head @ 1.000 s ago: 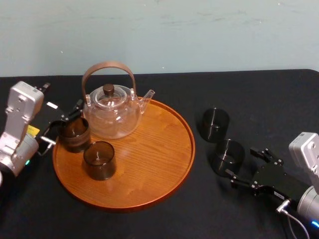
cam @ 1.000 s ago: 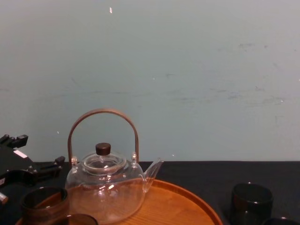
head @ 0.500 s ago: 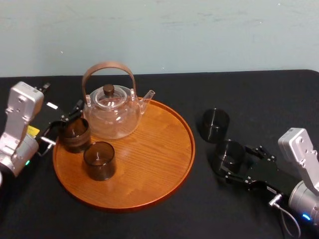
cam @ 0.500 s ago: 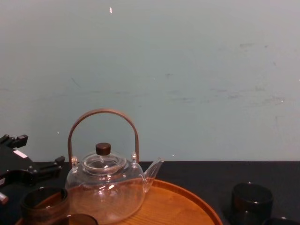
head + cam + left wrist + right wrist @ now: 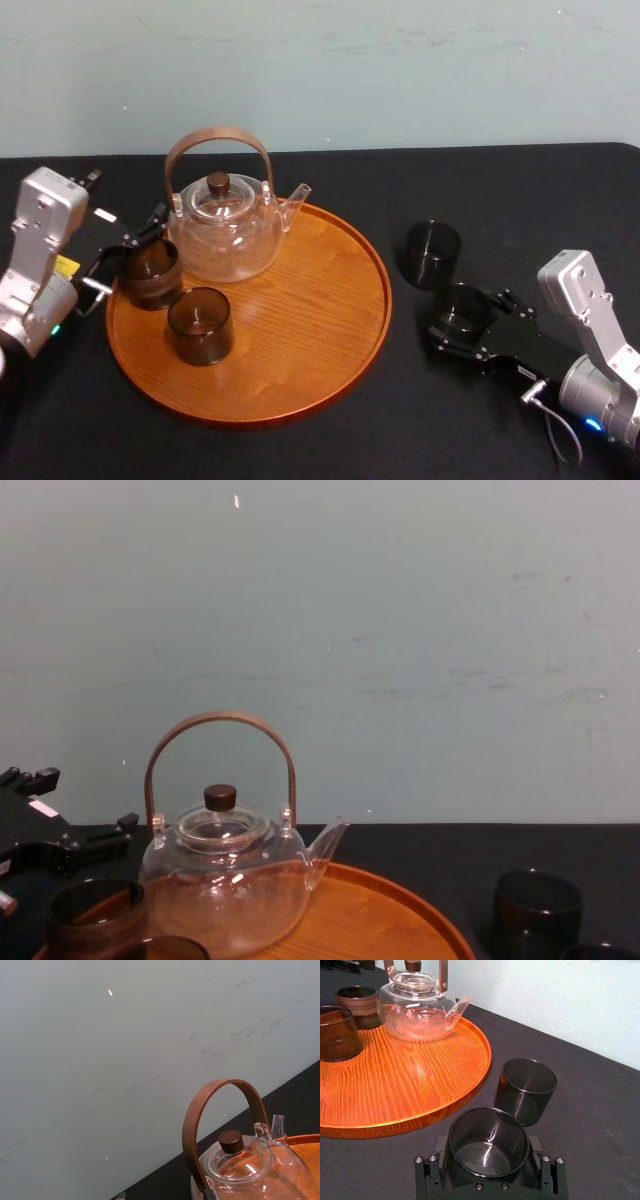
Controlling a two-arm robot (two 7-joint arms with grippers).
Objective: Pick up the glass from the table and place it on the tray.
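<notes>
Black-clothed table under a pale green wall, scuffed here and there. One tray, round, orange-brown wood with a low rim, set left of centre. One clear glass teapot with a bent wooden handle and a dark lid knob, standing on the tray's far left part, spout pointing right.

Four dark tumblers in all, two on the tray and two on the bare cloth to its right. On the tray, a brownish glass at the left rim, just beside the teapot, and a smoky glass nearer, close to the first. On the cloth, a far table glass standing near the tray's right rim, and a near table glass just beside it on the near side, upright, base on the cloth, apart from the tray.

Right gripper low over the cloth, reaching in from the near right and pointing left toward the tray, white wrist housing raised behind it. Jaws spread wide, one on each side of the near table glass, pads close by its wall. Far table glass close to the far jaw, tray rim a short way off to the left.

Left gripper at the tray's left rim, arm upright by the table's left edge, pointing right. Jaws wide, brownish glass at their tips, teapot just beyond
</notes>
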